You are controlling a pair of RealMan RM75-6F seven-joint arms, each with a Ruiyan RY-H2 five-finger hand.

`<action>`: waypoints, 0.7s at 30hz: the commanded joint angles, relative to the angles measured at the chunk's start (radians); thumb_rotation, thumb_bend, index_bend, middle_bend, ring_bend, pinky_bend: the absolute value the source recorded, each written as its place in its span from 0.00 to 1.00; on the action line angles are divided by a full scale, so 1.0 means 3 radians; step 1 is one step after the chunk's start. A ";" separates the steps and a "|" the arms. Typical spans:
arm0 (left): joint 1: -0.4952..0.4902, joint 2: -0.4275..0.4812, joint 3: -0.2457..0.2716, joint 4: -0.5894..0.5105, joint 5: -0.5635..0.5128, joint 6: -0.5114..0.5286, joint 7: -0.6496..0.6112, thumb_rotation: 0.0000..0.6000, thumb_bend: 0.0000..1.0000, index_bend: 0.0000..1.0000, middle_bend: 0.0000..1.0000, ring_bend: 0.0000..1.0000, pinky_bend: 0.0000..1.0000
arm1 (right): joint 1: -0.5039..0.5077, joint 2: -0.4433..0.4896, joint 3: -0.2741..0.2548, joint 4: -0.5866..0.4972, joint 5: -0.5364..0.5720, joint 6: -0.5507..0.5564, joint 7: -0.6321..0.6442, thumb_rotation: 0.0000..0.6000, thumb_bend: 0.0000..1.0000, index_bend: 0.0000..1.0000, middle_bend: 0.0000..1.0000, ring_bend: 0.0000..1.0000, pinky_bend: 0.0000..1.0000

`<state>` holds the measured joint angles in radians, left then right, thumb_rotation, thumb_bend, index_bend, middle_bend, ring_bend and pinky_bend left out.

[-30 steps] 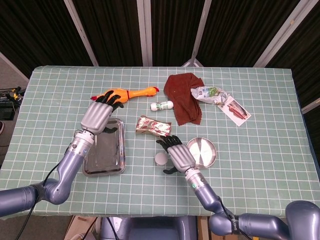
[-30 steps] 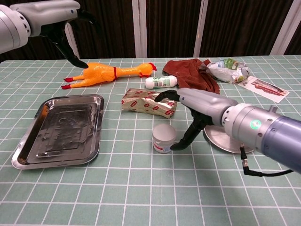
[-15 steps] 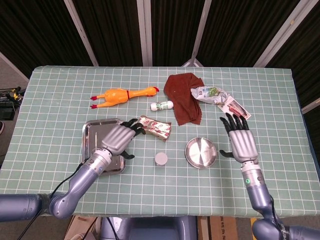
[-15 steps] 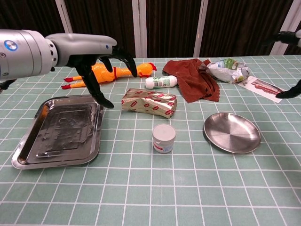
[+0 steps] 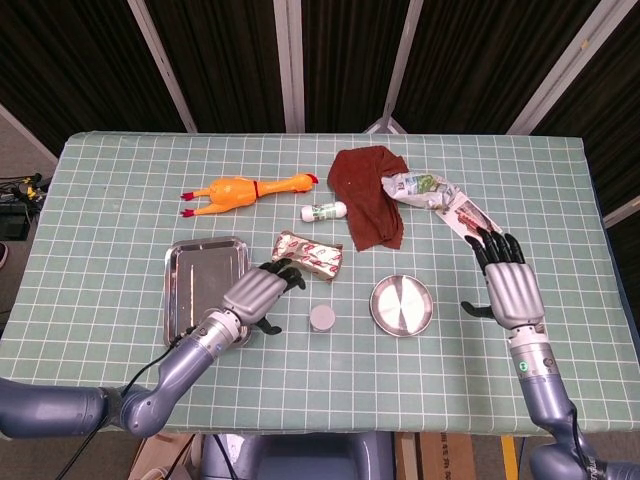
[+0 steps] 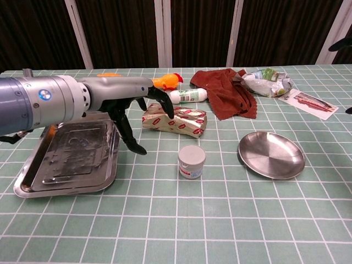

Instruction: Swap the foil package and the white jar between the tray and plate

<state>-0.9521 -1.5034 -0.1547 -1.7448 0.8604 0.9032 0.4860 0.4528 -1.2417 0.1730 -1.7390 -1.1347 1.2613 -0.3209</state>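
Left hand (image 5: 255,293): fingers spread, holding nothing, reaching beside foil package (image 5: 309,254).
Right hand (image 5: 507,285): spread, idling.
Progress: white jar (image 5: 322,318) sitting outside tray (image 5: 190,272) and plate (image 5: 402,305); placements pending.

One steel tray (image 5: 203,277). One round metal plate (image 5: 402,305). One white jar (image 5: 322,318). One foil package (image 5: 309,254). One rubber chicken (image 5: 246,189). One small white bottle (image 5: 324,212), lying on its side. One dark red cloth (image 5: 369,193). One crumpled plastic bag (image 5: 418,188). One printed card (image 5: 469,218). Two robot hands: left hand (image 5: 256,293), right hand (image 5: 508,283). One tabletop (image 5: 120,180) with a green checked cover.
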 commanded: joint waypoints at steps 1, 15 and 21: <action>0.0009 -0.0104 0.0013 0.0103 0.0091 -0.0038 -0.0131 1.00 0.03 0.27 0.15 0.06 0.17 | -0.0003 0.0004 0.0014 0.0001 0.0004 -0.0002 0.0005 1.00 0.11 0.13 0.07 0.00 0.00; -0.0029 -0.0557 0.0101 0.0521 0.0483 -0.0023 -0.0216 1.00 0.02 0.27 0.19 0.07 0.19 | -0.0047 0.0034 0.0042 0.0031 0.0036 -0.0006 0.0031 1.00 0.11 0.13 0.07 0.00 0.00; -0.0054 -0.0783 0.0082 0.0720 0.0572 -0.0043 -0.0278 1.00 0.04 0.27 0.20 0.07 0.19 | -0.0081 0.0067 0.0055 0.0064 0.0037 0.0003 0.0084 1.00 0.11 0.13 0.07 0.00 0.00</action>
<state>-0.9649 -1.7215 -0.1287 -1.5457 1.0229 0.8927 0.4085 0.4296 -1.2228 0.1890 -1.7211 -1.1237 1.2622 -0.2970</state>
